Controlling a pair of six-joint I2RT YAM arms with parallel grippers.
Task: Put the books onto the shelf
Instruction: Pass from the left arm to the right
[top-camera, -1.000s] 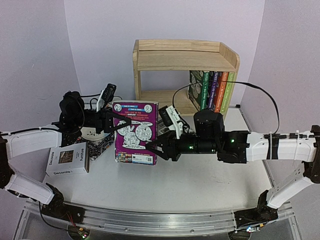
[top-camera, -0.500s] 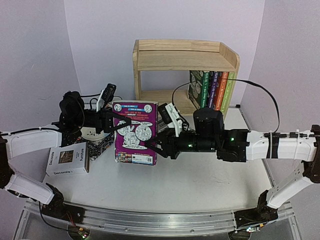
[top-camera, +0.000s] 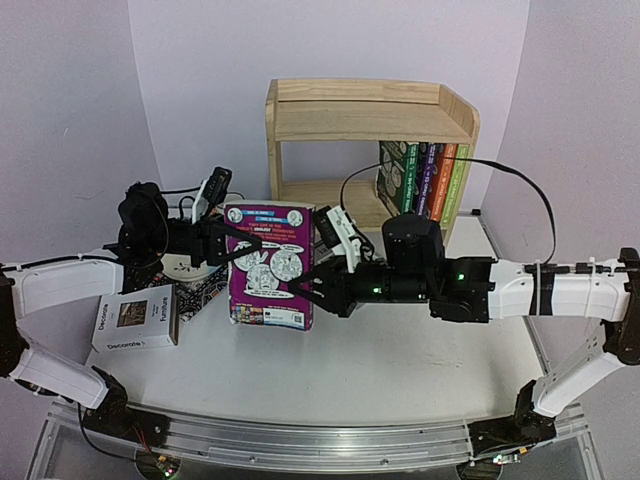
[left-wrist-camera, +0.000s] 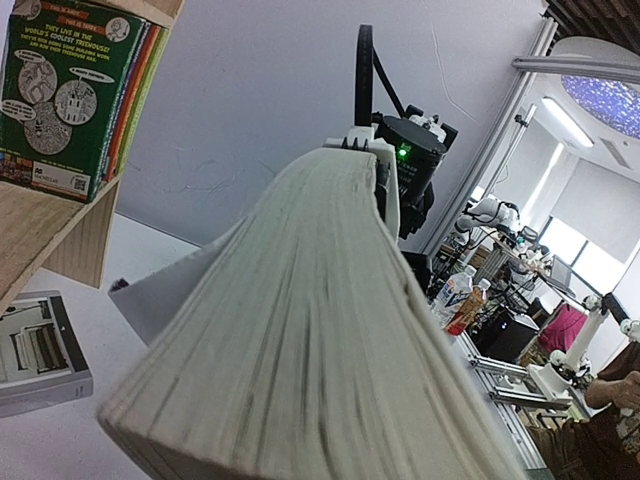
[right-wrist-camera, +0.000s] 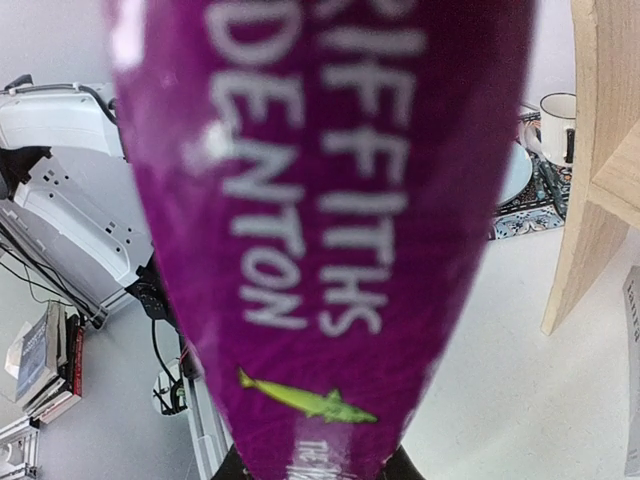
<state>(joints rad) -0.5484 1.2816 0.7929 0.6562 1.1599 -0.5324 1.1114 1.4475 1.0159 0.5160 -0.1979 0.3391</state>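
Top external: the purple book is held upright above the table before the shelf.
The left gripper is pinching its page edge, filling the left wrist view; the right gripper is clamping the spine, whose lettering is showing only at the right wrist.

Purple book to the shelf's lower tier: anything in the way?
Nothing visible stands between the purple book and the lower tier of the shelf. The shelved books fill only its right end; the left part is open.
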